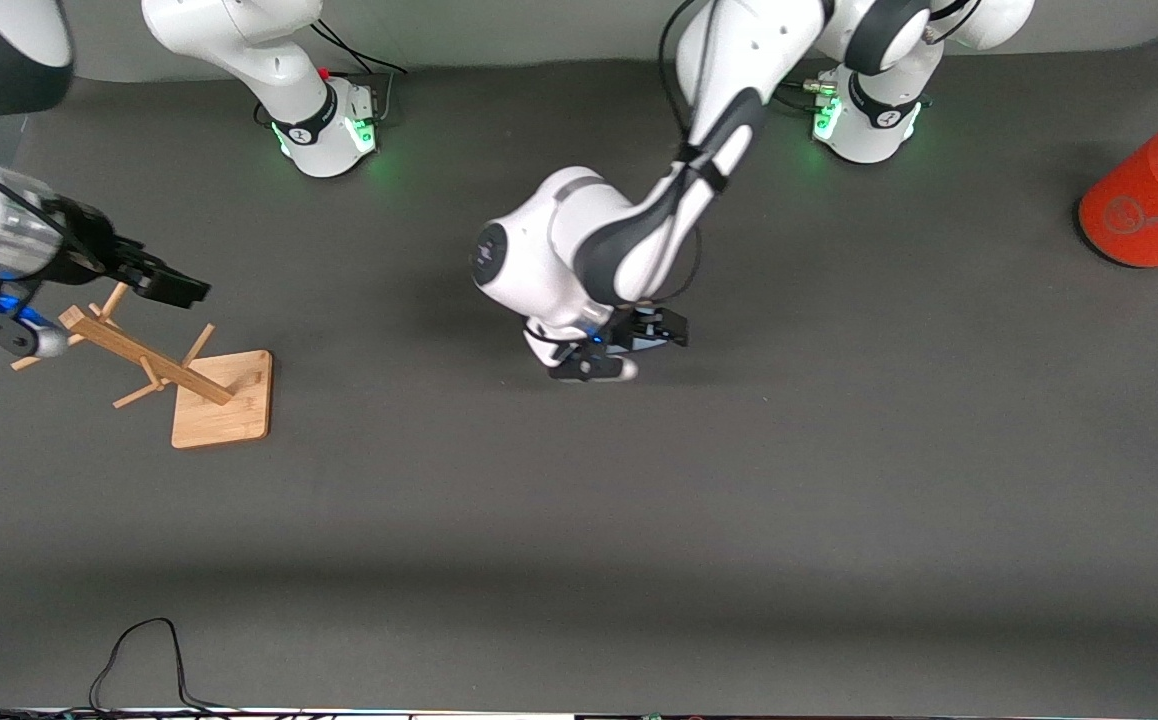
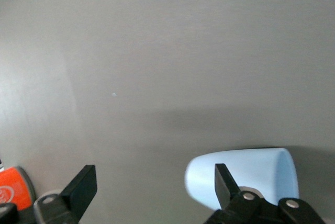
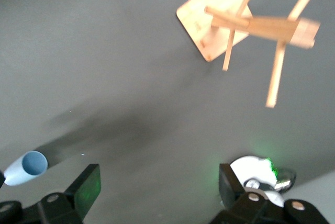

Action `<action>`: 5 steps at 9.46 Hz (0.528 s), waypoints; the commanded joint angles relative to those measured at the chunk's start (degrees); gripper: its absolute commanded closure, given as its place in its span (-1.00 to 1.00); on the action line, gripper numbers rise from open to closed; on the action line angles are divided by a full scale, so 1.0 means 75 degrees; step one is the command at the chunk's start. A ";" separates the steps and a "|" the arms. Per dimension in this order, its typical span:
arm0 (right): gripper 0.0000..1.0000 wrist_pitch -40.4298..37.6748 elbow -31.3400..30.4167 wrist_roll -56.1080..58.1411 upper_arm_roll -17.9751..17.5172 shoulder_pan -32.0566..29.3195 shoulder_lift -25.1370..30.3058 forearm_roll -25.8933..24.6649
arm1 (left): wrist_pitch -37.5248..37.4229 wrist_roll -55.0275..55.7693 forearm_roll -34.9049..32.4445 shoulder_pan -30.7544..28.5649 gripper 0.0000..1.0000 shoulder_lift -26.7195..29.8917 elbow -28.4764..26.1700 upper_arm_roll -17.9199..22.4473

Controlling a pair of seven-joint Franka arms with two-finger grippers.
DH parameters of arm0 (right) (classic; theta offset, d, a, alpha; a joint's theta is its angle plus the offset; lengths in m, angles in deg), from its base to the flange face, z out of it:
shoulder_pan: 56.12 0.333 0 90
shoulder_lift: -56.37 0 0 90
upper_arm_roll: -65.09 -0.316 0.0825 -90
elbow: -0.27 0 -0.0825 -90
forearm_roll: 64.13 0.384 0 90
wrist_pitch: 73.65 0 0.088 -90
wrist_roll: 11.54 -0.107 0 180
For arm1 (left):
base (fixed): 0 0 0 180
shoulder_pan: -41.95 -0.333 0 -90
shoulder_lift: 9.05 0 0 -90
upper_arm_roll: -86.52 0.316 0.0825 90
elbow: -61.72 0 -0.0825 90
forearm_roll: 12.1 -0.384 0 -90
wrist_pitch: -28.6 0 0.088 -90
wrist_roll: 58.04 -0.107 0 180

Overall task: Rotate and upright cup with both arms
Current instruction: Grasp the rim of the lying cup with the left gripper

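Note:
The light-blue cup (image 2: 251, 174) lies on its side on the dark table mat. In the front view it is hidden under the left arm's hand. My left gripper (image 1: 629, 350) is low over the middle of the table, open and empty (image 2: 154, 185). One finger (image 2: 225, 182) overlaps the cup, and the cup's narrow end pokes into the gap. My right gripper (image 1: 174, 285) is open and empty (image 3: 157, 187), up in the air over the wooden rack at the right arm's end of the table. The cup shows small in the right wrist view (image 3: 26, 167), its mouth visible.
A wooden rack with pegs (image 1: 219, 395) stands tilted on its square base (image 3: 209, 20). A large orange-red cylinder with a grey lid (image 1: 1154, 200) lies at the left arm's end and also shows in the left wrist view (image 2: 13, 187). A black cable (image 1: 139, 650) lies at the near edge.

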 commanded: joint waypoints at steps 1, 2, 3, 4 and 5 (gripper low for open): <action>-1.00 0.0647 -0.0529 0.1859 -0.0342 -0.0769 0.0333 -0.0126 | 0.0473 0.0341 0.0160 0.0009 -1.00 -0.0153 0.0509 -0.0016; -1.00 0.0974 -0.0622 0.2610 -0.0343 -0.0992 0.0345 -0.0126 | 0.0720 0.0449 0.0220 0.0021 -1.00 -0.0304 0.0511 -0.0052; -1.00 0.1349 -0.0821 0.3221 -0.0343 -0.1110 0.0403 -0.0126 | 0.0827 0.0450 0.0220 0.0032 -1.00 -0.0515 0.0499 -0.0053; -1.00 0.1619 -0.0950 0.3680 -0.0331 -0.1135 0.0461 -0.0138 | 0.0990 0.0450 0.0209 0.0044 -1.00 -0.0668 0.0487 -0.0064; -1.00 0.1680 -0.0963 0.3789 -0.0331 -0.1112 0.0474 -0.0242 | 0.1050 0.0368 0.0209 0.0056 -1.00 -0.0692 0.0418 -0.0088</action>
